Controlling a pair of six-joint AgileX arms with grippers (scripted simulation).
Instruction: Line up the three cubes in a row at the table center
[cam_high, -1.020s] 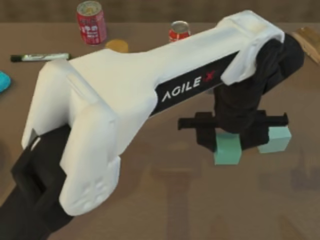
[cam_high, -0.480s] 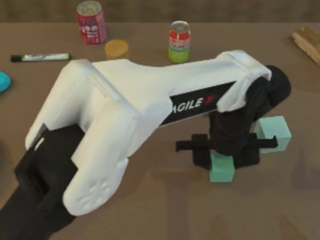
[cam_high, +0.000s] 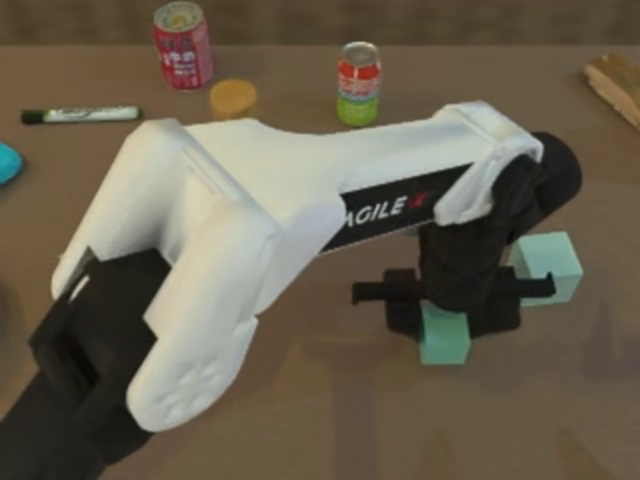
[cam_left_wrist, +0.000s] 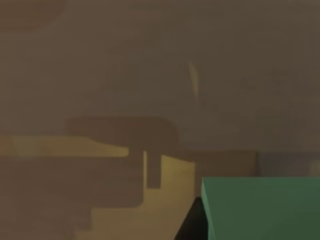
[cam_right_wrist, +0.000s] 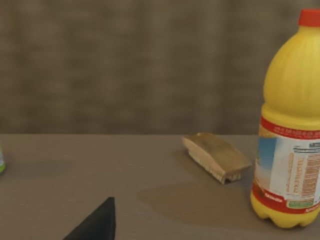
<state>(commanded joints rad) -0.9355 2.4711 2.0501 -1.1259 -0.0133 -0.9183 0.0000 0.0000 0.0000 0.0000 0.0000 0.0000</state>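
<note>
The left claw (cam_high: 447, 318) grips the small teal-green cube (cam_high: 443, 338), positioning it near the pale light-blue cube (cam_high: 549, 264) to form the row.

This looks like a staged test bench in a rendered room, not anyone's home: a broad brown table (cam_high: 300, 420) set against a blurred, woven-looking backdrop. The odds and ends strewn about share no household logic: a red soda can (cam_high: 182, 43), a second can with a green band (cam_high: 359, 82), a black marker (cam_high: 80, 115), a wooden scrubbing brush (cam_right_wrist: 216, 157) and a big yellow bottle (cam_right_wrist: 290, 125) with a red cap. A white AgileX arm (cam_high: 300, 220) reaches over it all.
</note>
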